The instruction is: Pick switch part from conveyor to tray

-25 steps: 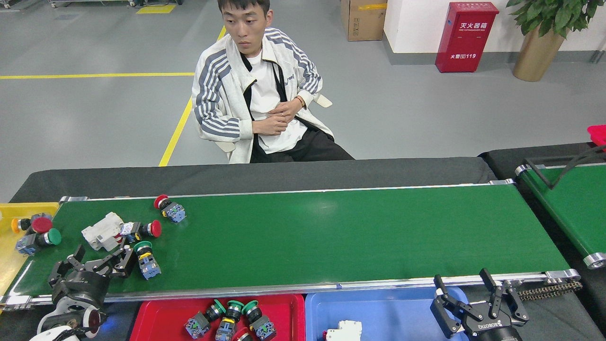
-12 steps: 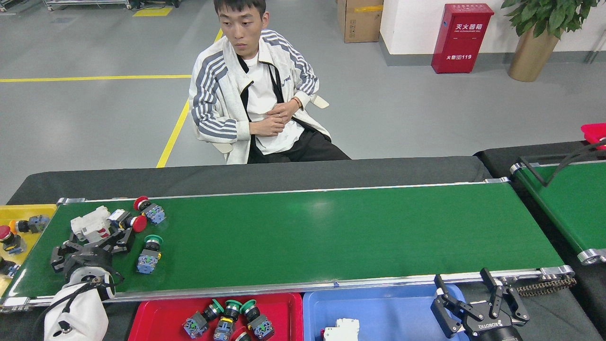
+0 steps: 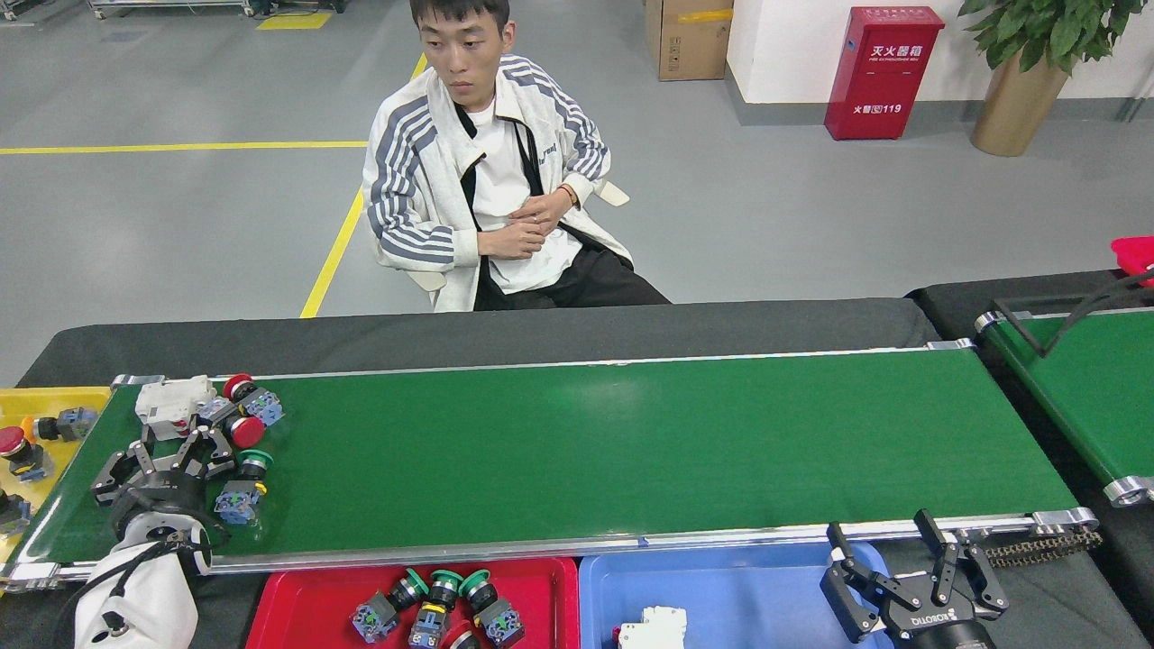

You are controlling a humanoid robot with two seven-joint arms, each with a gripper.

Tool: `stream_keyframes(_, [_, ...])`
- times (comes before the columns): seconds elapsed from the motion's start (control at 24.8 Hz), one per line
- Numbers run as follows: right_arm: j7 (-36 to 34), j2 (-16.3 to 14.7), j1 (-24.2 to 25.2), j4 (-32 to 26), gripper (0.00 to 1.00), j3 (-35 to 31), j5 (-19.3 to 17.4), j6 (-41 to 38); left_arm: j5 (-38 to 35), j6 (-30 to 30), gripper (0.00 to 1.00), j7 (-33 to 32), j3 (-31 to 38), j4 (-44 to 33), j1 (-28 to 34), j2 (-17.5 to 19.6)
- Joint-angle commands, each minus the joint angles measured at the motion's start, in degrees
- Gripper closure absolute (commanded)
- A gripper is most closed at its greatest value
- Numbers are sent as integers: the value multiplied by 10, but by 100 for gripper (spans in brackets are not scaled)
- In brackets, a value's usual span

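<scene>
Left pincer (image 3: 162, 460) hangs low over the near left end of the conveyor (image 3: 631, 433), its dark fingers spread apart and pointing away toward the far rail; nothing sits between them. Just to its right lies a green-capped switch part (image 3: 242, 487) with a blue base, tilted on the belt, close beside the pincer; whether they touch cannot be told. Just beyond the fingertips lies a cluster: a white breaker block (image 3: 173, 401) at the far left corner of the belt, and two red-capped switch parts (image 3: 243, 413) beside it.

Right pincer (image 3: 911, 581) hovers at the near right, below the belt's end, over the edge of the blue tray (image 3: 721, 595); its fingers are spread wide and hold nothing. A white block (image 3: 654, 629) lies in that blue tray. The red tray (image 3: 306, 604) beside it holds several green-capped switches (image 3: 442, 602). A yellow tray (image 3: 45, 401) off the left end carries more buttons. A person (image 3: 491, 180) sits beyond the bench.
</scene>
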Motion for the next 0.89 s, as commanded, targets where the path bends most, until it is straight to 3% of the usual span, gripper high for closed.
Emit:
stream_keyframes(0.0, [-4,-5,-6,-8,0,-3,-1,-2,2,-27,93,9,-1,-49,2,0])
stream_keyframes(0.16, [-4,-6,-6,-8,0,-3,-1,-2,-4,-104,93,1,-2,-170,41,-39])
stream_keyframes(0.24, [-4,-4,-6,-8,0,-3,-1,-1,-4,-145,93,-31,-30,-270,87,-65])
stream_keyframes(0.4, [-3,-6,-7,-9,0,-3,-2,-1,-7,-212,92,-67,-132,-456,201,-115])
stream_keyframes(0.48, [-3,-6,-7,-8,0,-4,-2,0,-6,-235,92,-81,-191,-514,244,-120])
stream_keyframes(0.68, [-1,-9,-7,-11,0,-32,-3,2,-33,-235,90,-103,-335,-581,299,-129])
stream_keyframes(0.77, [-1,-16,-7,-10,0,-48,-3,2,-61,-239,81,-103,-376,-582,309,-135])
stream_keyframes(0.85, [-1,-17,-7,-10,0,-55,-3,2,-67,-238,63,-103,-400,-582,323,-141])
